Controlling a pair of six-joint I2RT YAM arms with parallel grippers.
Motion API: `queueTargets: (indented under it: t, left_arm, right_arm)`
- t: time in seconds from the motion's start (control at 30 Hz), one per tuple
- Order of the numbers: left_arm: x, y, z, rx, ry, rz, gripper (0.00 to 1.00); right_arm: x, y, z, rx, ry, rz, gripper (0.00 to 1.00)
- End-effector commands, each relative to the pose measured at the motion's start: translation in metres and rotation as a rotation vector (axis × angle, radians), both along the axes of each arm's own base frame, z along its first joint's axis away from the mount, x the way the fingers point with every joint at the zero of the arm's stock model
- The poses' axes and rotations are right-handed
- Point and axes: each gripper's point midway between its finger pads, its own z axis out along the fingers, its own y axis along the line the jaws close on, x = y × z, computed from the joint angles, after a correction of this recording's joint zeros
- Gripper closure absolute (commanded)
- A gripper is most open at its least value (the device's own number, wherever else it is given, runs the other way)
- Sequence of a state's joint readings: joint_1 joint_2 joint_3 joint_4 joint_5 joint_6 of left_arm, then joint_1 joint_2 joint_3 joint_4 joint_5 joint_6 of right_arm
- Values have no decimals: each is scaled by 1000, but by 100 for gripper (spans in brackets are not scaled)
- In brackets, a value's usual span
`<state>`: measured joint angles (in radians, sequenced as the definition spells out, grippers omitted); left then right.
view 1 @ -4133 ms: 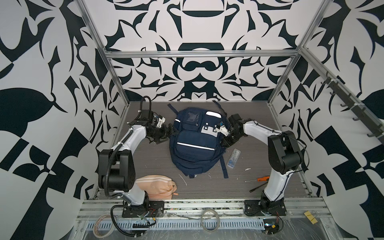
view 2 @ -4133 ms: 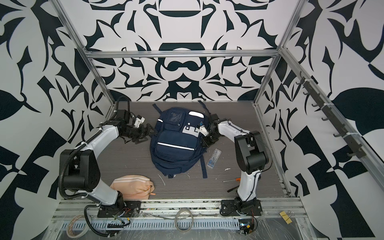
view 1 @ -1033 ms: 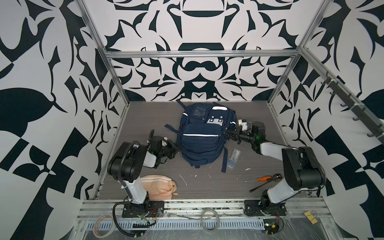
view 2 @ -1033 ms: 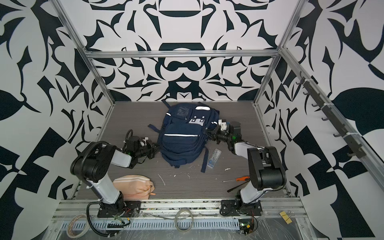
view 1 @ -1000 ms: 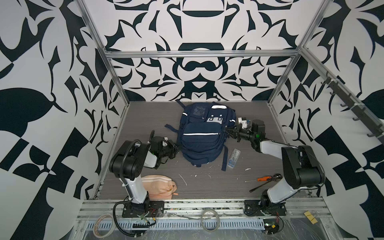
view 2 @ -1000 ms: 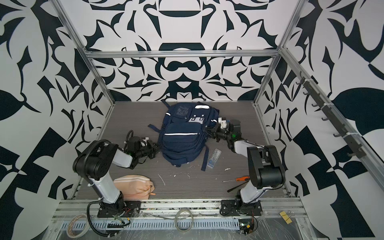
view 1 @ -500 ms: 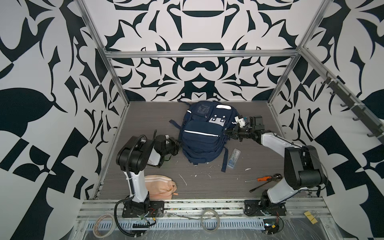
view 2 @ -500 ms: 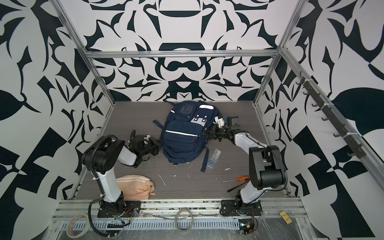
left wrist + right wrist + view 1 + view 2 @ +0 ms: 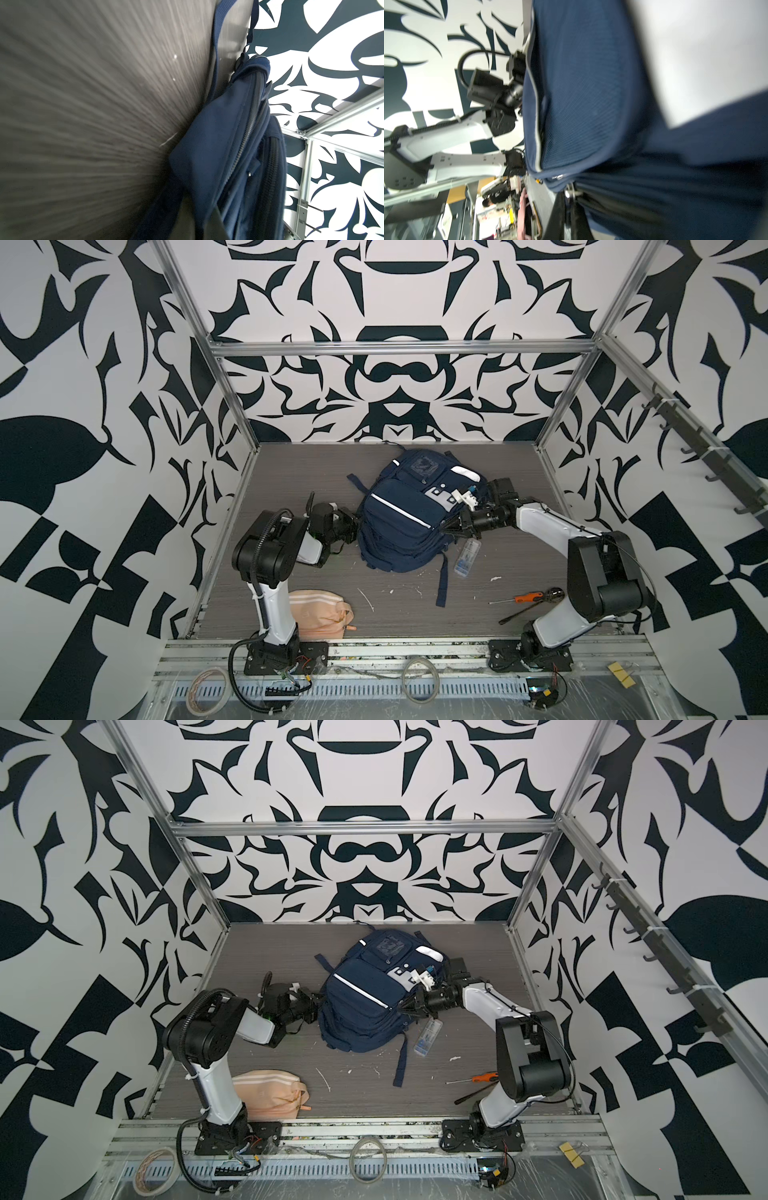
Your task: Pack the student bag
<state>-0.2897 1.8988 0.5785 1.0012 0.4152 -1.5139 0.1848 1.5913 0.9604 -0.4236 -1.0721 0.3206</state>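
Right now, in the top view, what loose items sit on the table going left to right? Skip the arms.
peach-pink pouch → student bag → clear case → orange screwdriver

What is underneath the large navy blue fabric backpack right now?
Only the grey wood-grain table shows around the navy blue fabric backpack, and a dark strap trails out from it. Anything under its body is covered.

My left gripper [image 9: 354,525] points toward 3 o'clock, my right gripper [image 9: 449,528] toward 9 o'clock, both jaws pinched together, forearms low
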Motion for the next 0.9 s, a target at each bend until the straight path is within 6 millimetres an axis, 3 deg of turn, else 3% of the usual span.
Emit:
queueTargets:
  t: [0.0, 0.13, 0.37, 0.43, 0.67, 0.8, 0.87]
  left_arm:
    - [15, -16, 41, -46, -123, -19, 100]
    - [20, -20, 45, -42, -125, -37, 100]
    - [20, -22, 56, -32, -139, -54, 100]
    - [18, -23, 58, -30, -141, -60, 100]
    - [7, -26, 75, -37, -174, -68, 100]
    - [3, -24, 82, -36, -182, -56, 100]
    - [4, -22, 84, -31, -189, -53, 100]
  right_arm:
    - [-39, 27, 42, 138, -84, 193, 99]
    - [-62, 38, 46, 97, -158, 317, 98]
    - [-90, 59, 32, -66, -215, 553, 100]
    - [-83, 68, 30, -102, -234, 568, 100]
    - [-28, 97, 30, -236, -363, 396, 100]
    - [-1, 109, 45, -255, -450, 296, 99]
    - [3, 118, 55, -234, -486, 290, 96]
